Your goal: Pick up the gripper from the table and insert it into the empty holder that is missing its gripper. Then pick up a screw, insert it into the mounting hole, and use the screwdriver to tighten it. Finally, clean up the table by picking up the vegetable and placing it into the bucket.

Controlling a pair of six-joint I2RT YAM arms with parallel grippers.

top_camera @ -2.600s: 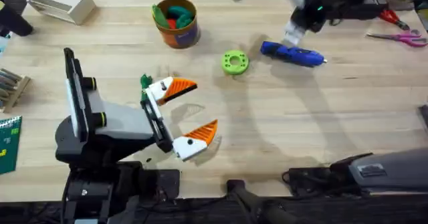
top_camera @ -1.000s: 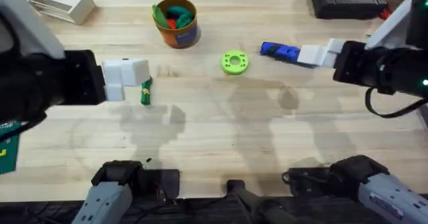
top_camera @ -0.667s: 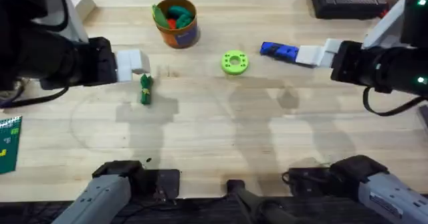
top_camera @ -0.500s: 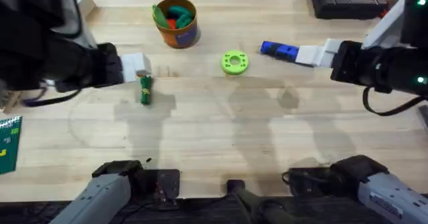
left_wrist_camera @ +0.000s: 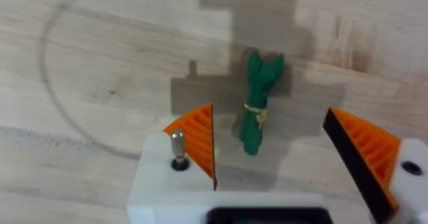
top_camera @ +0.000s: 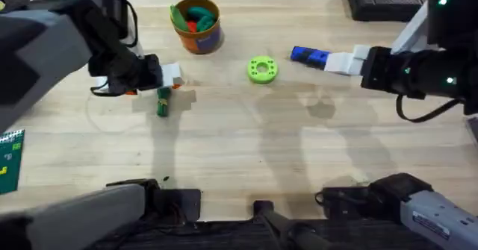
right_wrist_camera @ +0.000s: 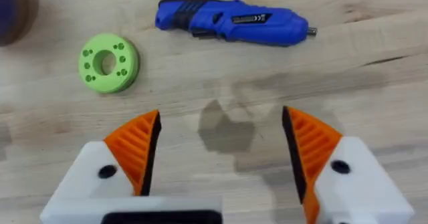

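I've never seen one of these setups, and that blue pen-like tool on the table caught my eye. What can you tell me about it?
The blue pen-shaped plastic screwdriver lies flat on the light wooden table, untouched. Its body is bright blue with a darker section at one end, a small printed label along its side, and a short silver tip at the other end. A bright green ring-shaped disc sits nearby, apart from it. The right arm's white and orange fingers hover open, holding nothing.

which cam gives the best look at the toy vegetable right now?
Left wrist: the vegetable lies unobstructed on the table, centred between the left tool's open orange pads. Overhead shows it small, just beyond the left tool.
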